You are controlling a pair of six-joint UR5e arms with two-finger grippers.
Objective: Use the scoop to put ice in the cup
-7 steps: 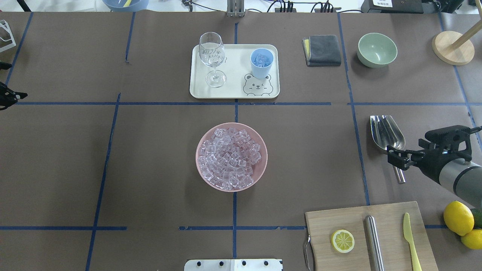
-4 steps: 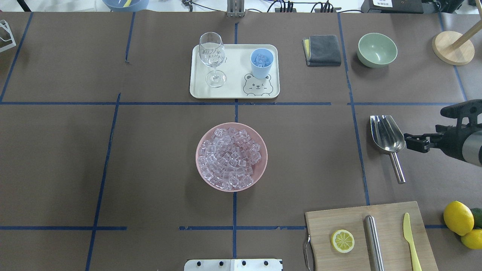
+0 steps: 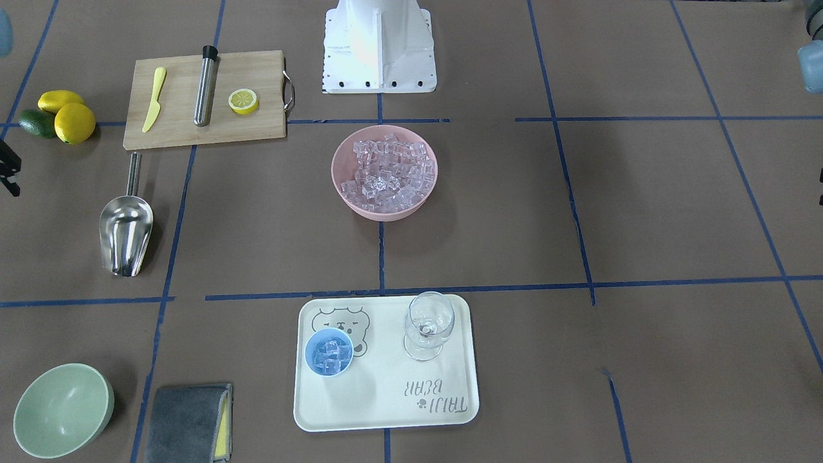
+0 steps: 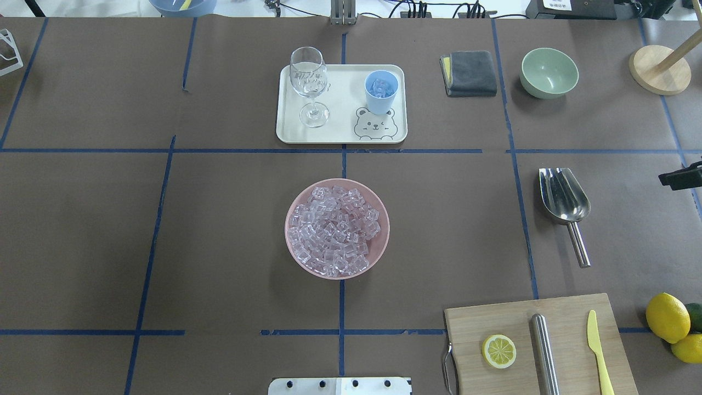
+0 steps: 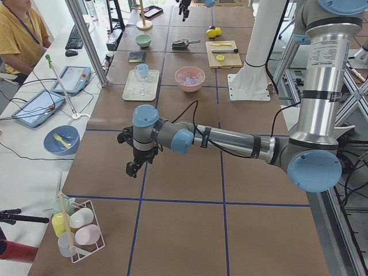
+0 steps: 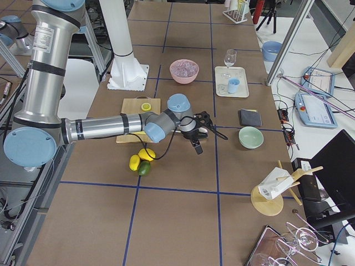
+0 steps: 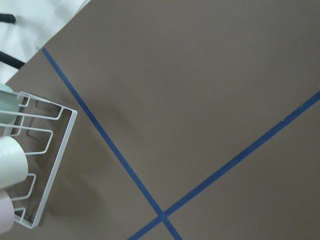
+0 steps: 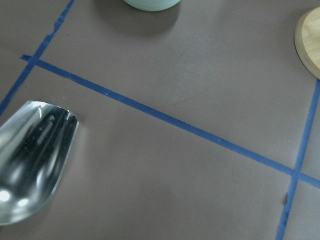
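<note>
brown paper crossed with blue tape covers the table [image 4: 219, 219]. the scoop [image 4: 564, 197] lies flat on it by itself, well to the right of the pink bowl [image 4: 329, 276], with its trough pointing to the far side and its thin rod handle [image 4: 578, 247] pointing near, toward the cutting board [image 4: 482, 321]. nothing touches it. the right gripper [image 6: 197, 145] hangs off to the right of the scoop, clear of it, and only a sliver of it shows at the edge from above, but its fingers are spread. the left gripper [image 5: 133, 167] hovers over bare paper at the far left end, and its fingers are spread too. most of the ice [image 4: 334, 230] is heaped in the pink bowl in the middle of the table. the cup [image 4: 381, 90] stands on the right half of the tray [image 4: 340, 126] at the far side, already holding some cubes, with a wine glass [image 4: 310, 82] near it on the left half. the scoop looks stiff, smooth and likely slippery. its round handle may roll under a pinch, so the best hold is probably across the rod's middle, squarely. the cubes are hard and slick and should slide off readily. the cup seems light enough to tip, and the glass beside it is fragile.
</note>
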